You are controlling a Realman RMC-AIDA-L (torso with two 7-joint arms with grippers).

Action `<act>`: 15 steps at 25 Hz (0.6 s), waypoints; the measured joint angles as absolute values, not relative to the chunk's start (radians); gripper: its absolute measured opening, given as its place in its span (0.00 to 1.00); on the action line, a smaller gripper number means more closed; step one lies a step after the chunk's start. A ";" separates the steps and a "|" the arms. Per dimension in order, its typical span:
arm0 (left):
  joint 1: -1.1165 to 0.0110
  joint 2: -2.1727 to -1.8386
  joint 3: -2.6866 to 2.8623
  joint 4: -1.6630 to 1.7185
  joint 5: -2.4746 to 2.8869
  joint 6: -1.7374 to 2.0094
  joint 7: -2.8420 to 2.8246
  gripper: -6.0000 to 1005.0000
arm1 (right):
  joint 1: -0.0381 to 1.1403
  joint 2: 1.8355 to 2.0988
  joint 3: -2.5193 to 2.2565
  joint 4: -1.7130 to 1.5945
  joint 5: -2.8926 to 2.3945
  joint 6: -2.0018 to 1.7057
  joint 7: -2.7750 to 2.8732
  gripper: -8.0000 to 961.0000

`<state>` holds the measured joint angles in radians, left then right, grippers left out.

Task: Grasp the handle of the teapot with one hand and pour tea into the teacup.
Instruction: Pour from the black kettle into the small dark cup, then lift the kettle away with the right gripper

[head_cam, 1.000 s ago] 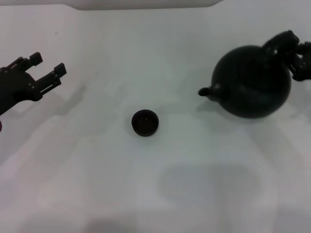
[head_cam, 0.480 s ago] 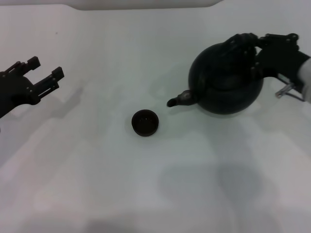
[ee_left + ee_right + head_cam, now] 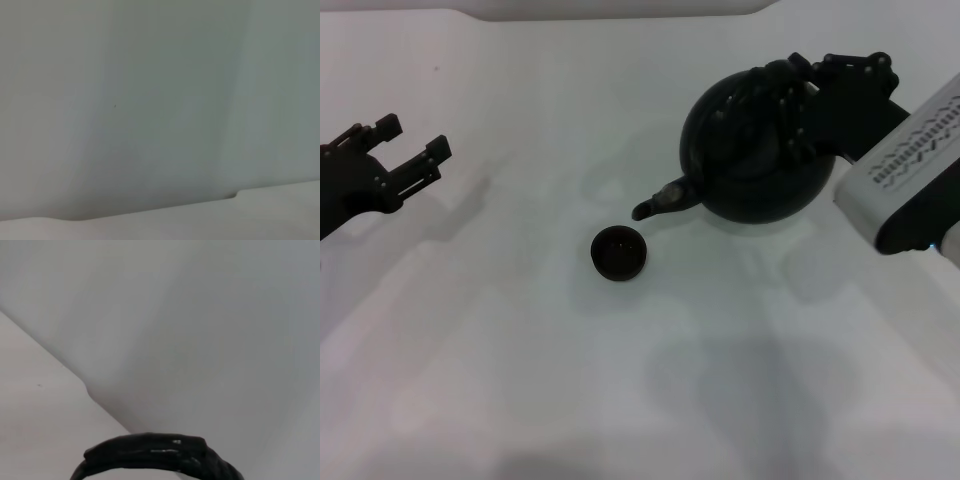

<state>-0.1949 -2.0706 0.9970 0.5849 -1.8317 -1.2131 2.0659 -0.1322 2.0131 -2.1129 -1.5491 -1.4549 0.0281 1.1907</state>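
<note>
White table (image 3: 520,380): right gripper (image 3: 810,95) holds teapot (image 3: 750,170).

Black grippers (image 3: 415,158), white perforated forearm (image 3: 910,165)

The right claw (image 3: 810,105) has carried the teapot (image 3: 752,160) leftward by its handle (image 3: 770,95), bringing the spout just above and beside the teacup (image 3: 618,252).
</note>
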 joint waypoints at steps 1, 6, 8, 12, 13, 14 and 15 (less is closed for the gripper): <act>-0.195 -2.071 0.997 0.584 -1.832 -1.212 2.069 0.76 | -0.133 2.013 -2.127 -1.555 -1.443 0.047 1.165 0.15; -0.196 -2.071 0.997 0.580 -1.832 -1.209 2.078 0.76 | -0.130 2.012 -2.166 -1.573 -1.346 0.090 1.020 0.14; -0.196 -2.071 0.997 0.579 -1.832 -1.209 2.079 0.76 | -0.125 2.012 -2.186 -1.576 -1.306 0.122 0.960 0.13; -0.196 -2.071 0.997 0.577 -1.832 -1.209 2.079 0.76 | -0.116 2.013 -2.227 -1.585 -1.270 0.184 0.889 0.13; -0.196 -2.071 0.997 0.576 -1.832 -1.209 2.079 0.76 | -0.114 2.013 -2.234 -1.587 -1.266 0.191 0.879 0.13; -0.196 -2.071 0.997 0.576 -1.832 -1.209 2.079 0.76 | -0.113 2.013 -2.239 -1.587 -1.264 0.194 0.872 0.13; -0.196 -2.071 0.997 0.575 -1.832 -1.209 2.079 0.76 | -0.113 2.013 -2.242 -1.588 -1.263 0.196 0.867 0.13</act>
<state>-0.1963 -2.0709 0.9971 0.5746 -1.8316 -1.2086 2.0786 -0.1132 2.0126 -2.2416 -1.5875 -1.2634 0.1963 0.8673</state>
